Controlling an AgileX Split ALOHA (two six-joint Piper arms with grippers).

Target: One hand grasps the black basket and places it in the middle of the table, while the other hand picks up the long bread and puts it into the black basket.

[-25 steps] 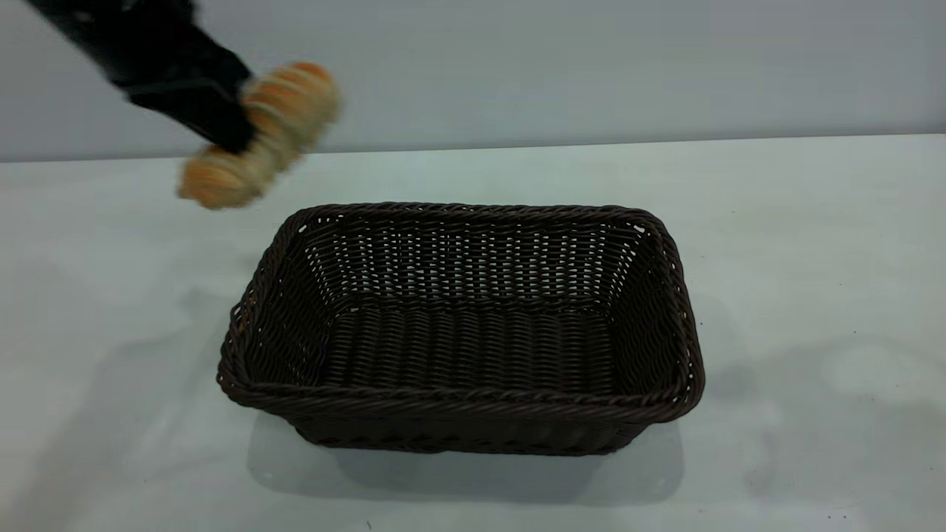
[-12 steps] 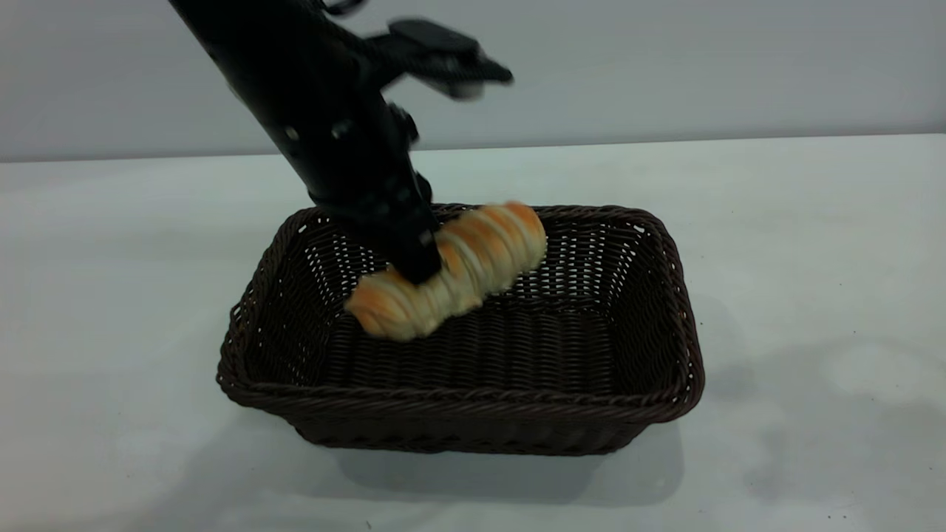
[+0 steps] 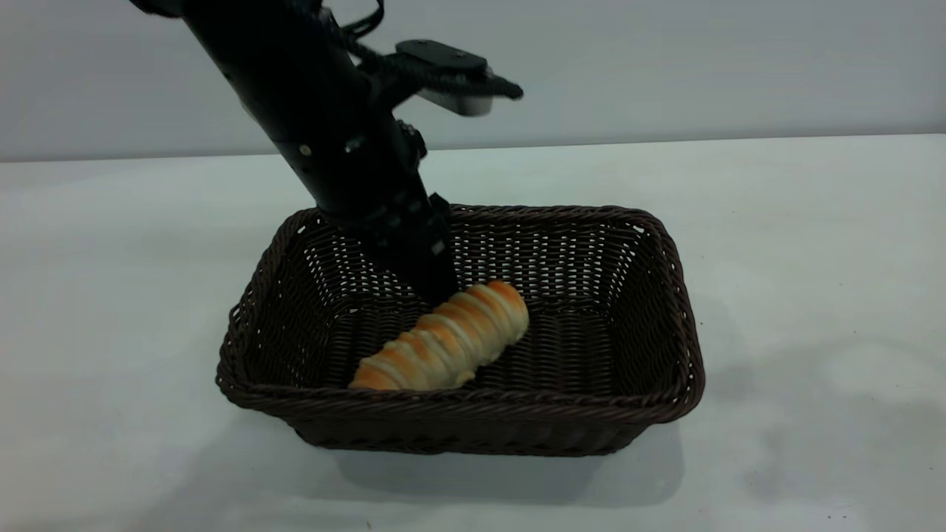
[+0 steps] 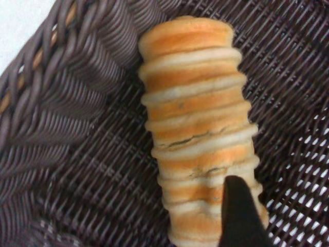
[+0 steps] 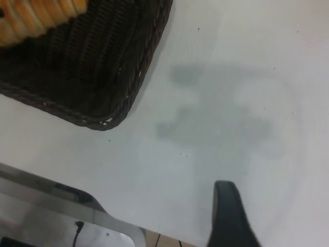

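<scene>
The left tool (image 3: pixel 437 284) is down inside the black basket (image 3: pixel 669 295), reaching in from the far left corner, its tip right against the far end of the long bread (image 3: pixel 443 340). In the left wrist view one dark finger (image 4: pixel 241 216) lies across the loaf (image 4: pixel 198 128) near its end — only that one finger shows, so whether the tool is clamped on the bread or has let go, I cannot tell.

The bread is low in the basket, lying on the woven floor (image 4: pixel 103 170) at a slant: the near end just beside the front rim, the far end toward the middle. Golden-orange crust, pale cream ridges across it.

Around it the basket sits on the pale counter (image 3: pixel 813 258), flat and upright, about the middle of the exterior view, braided rim all round.

Out to the side, the right tool (image 5: pixel 231 216) hangs above bare counter (image 5: pixel 231 103) — well apart from the basket corner (image 5: pixel 103 77), one dark finger in its own wrist view, grip state impossible to tell.
</scene>
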